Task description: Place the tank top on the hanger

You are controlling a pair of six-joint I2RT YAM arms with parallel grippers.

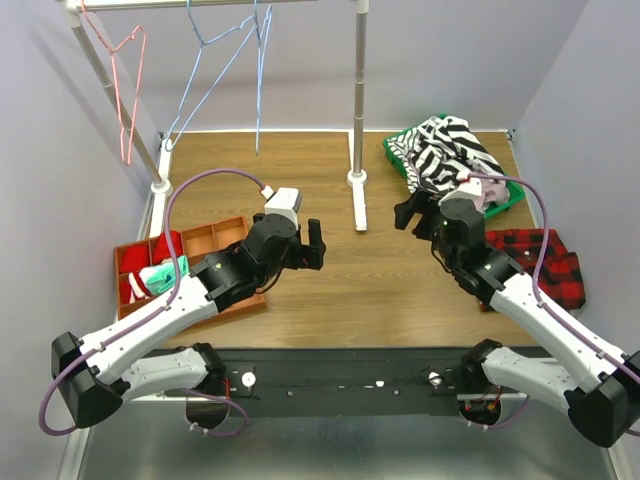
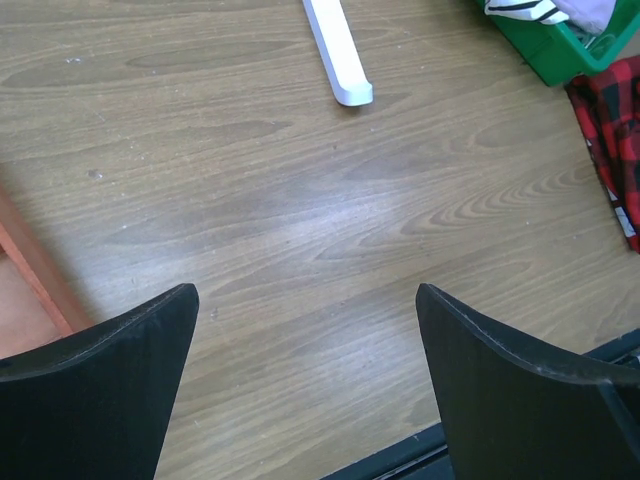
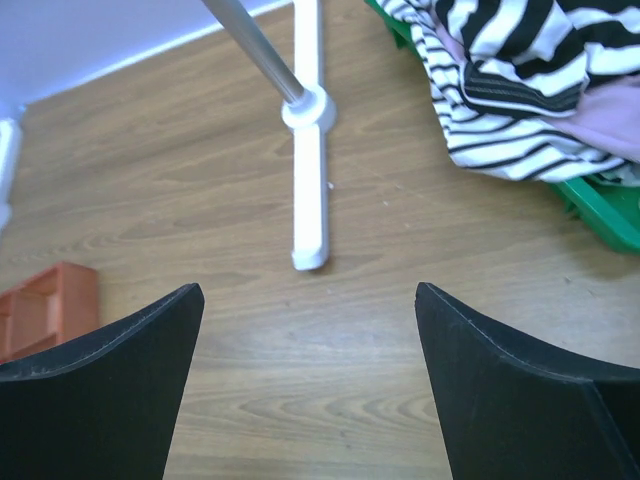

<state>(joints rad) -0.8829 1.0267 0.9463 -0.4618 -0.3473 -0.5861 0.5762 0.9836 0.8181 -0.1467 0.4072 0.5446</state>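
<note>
The black-and-white striped tank top point(image 1: 447, 150) lies bunched in the green basket point(image 1: 396, 152) at the back right; it also shows at the top right of the right wrist view point(image 3: 505, 90). The light-blue wire hanger point(image 1: 222, 70) hangs from the rail at the back. My left gripper point(image 1: 308, 246) is open and empty over bare wood point(image 2: 307, 300). My right gripper point(image 1: 412, 214) is open and empty, just left of the basket, over bare wood point(image 3: 308, 300).
A white rack post with its foot point(image 1: 357, 180) stands between the arms. A pink-red wire hanger point(image 1: 125, 80) hangs at the back left. An orange divided tray point(image 1: 208, 240) sits left. Red-and-black plaid cloth point(image 1: 540, 262) lies right. Pale pink cloth point(image 3: 610, 125) lies in the basket.
</note>
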